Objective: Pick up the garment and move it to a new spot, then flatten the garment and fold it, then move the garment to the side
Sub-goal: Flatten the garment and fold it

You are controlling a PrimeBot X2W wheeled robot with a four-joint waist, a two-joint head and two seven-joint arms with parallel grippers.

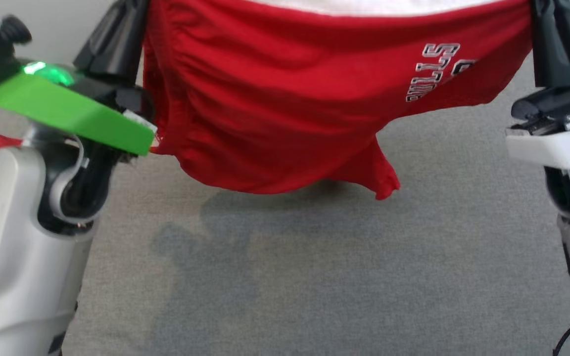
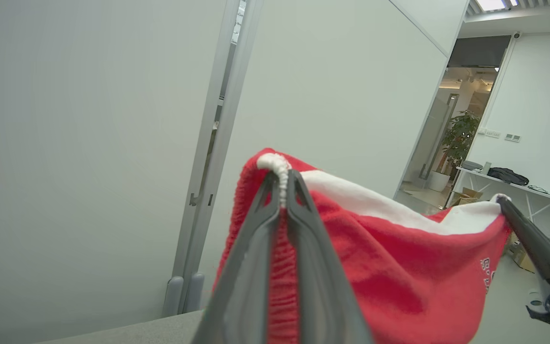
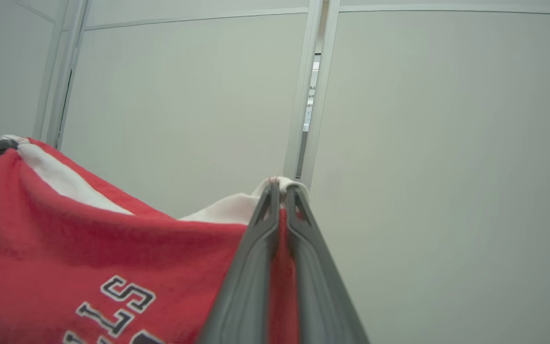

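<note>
Two corner pinches: left gripper [image 2: 282,184] and right gripper [image 3: 280,191] each clamped a top corner of the red garment [image 1: 285,99], which hung stretched above the grey desk [image 1: 314,277]. Risk: shallow tip grips could slip and drop a corner; the dangling leg might land bunched.

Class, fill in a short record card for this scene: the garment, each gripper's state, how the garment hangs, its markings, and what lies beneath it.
Item: red garment with a white top band
Left side: left gripper shut on one end of the band
Right side: right gripper shut on the other end
Hang: spread between both grippers, sagging in the middle, one corner drooping lowest
Markings: outlined lettering towards the right gripper's end
Beneath: grey surface carrying the garment's shadow; the garment appears to hang clear of it
</note>
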